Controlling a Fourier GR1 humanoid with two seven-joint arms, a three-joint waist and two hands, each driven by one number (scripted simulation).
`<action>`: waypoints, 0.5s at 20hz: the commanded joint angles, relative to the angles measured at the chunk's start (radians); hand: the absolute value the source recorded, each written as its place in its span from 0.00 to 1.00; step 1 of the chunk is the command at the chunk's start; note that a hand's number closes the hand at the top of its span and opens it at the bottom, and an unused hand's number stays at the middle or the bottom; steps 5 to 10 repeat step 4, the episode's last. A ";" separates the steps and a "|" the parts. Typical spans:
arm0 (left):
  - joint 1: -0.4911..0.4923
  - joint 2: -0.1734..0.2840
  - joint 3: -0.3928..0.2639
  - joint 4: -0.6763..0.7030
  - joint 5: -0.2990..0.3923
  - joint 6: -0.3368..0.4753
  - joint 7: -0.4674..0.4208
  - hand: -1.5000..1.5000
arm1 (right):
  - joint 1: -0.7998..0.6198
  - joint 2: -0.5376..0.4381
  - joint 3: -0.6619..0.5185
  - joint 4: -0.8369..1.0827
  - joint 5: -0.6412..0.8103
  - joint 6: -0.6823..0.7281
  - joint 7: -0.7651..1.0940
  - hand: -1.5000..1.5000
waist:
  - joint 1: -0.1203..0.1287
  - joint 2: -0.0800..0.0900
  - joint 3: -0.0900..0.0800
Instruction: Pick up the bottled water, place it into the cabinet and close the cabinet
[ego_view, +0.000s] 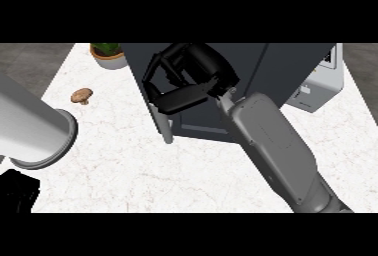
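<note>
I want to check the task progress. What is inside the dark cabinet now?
The right hand is at the cabinet's front, by its door, and covers the way in. Nothing of the inside shows, and no bottled water can be seen, so I cannot tell what it holds.

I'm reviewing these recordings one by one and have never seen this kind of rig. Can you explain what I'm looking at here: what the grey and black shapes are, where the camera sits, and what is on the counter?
The camera looks steeply down from the robot's head onto a white marble counter. The long grey shape from the lower right is the robot's right forearm; its black right hand is up at the dark cabinet, by the cabinet's door. Whether it holds anything cannot be told. The big grey cylinder at the left is a tall object standing on the counter; the black patch at the lower left seems to be the left hand. Also on the counter: a small brown mushroom, a potted plant and a light grey appliance. No water bottle shows.
</note>
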 joint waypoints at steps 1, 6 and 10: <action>-0.012 -0.008 -0.006 0.008 -0.005 0.002 0.005 1.00 | -0.008 -0.116 -0.125 0.162 0.020 -0.039 -0.017 1.00 | -0.028 0.053 0.016; -0.026 -0.005 0.001 0.013 0.002 0.006 0.019 1.00 | -0.017 -0.098 -0.111 0.188 0.026 -0.028 -0.036 1.00 | -0.028 0.051 0.015; -0.026 -0.005 0.001 0.013 0.002 0.006 0.019 1.00 | -0.017 -0.098 -0.111 0.188 0.026 -0.028 -0.036 1.00 | -0.028 0.051 0.015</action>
